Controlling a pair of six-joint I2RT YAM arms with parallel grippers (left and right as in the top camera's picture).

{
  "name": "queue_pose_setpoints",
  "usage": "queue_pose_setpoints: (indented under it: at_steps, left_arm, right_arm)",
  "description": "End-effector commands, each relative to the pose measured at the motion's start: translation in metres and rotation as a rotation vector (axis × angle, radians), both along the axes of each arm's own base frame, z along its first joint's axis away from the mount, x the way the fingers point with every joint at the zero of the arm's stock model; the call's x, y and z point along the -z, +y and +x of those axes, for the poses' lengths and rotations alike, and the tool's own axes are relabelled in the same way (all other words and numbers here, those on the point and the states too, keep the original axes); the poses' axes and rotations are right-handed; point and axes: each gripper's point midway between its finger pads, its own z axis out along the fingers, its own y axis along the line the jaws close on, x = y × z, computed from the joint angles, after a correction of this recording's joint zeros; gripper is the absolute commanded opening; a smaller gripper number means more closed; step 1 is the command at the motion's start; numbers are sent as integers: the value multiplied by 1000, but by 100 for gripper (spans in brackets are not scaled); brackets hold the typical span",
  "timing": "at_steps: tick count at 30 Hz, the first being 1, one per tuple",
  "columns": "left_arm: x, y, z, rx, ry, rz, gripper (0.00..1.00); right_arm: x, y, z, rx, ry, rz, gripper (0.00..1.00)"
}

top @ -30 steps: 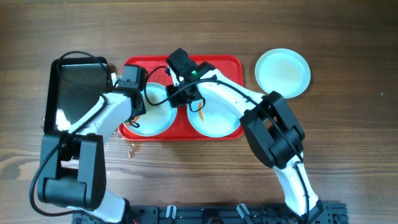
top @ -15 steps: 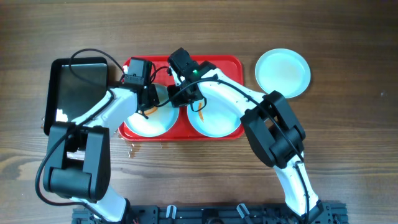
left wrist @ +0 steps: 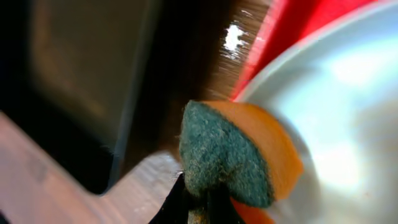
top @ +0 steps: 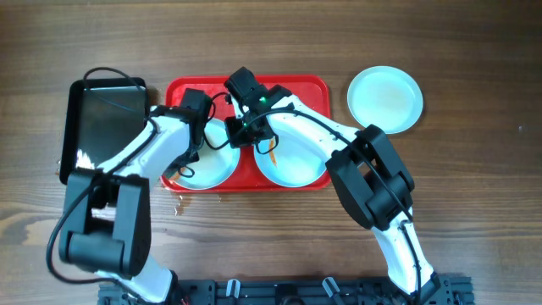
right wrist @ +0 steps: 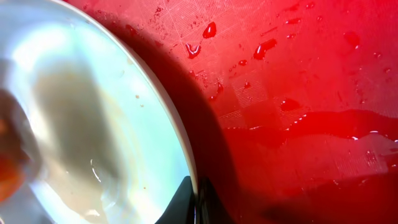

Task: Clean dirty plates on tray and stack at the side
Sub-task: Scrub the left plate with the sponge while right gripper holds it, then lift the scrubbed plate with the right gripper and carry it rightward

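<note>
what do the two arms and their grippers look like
Left arm and right arm match: smooth white links, bulky black joint housings, thin black cables looping by the wrists. A small green light glows on the right wrist. The left gripper and right gripper show dark, narrow fingertips.

Plates, three: left plate (top: 216, 165) and right plate (top: 296, 165) on the red tray (top: 309, 83); third plate (top: 385, 99) on the table (top: 474, 212); trays, two: one red, one black tray (top: 102, 119); sponge (left wrist: 239, 155), one, green over orange; arms, two: left arm (top: 148, 152), right arm (top: 313, 125); grippers, two, one per arm: left gripper (left wrist: 198, 204), right gripper (right wrist: 194, 202); table, one; water droplets (right wrist: 211, 29) on the red tray, many, too scattered to count.
</note>
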Motion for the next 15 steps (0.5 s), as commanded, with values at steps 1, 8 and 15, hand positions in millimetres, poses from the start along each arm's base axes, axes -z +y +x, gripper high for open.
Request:
queue_pose_setpoints:
  at_steps: [1,8,15]
  left_arm:
    - [-38,19,3,-71,-138,69,4]
    - [-101,-61,-2,9,-352,-500,4]
    - [-118,-95,-17,120,-334,-696,4]
  right_arm:
    - [-9,-16,17,70,-43,-24,4]
    - [-94,-40,57,130,-353,-96,5]
    - [-180,-95,85,115,-751,-410,4]
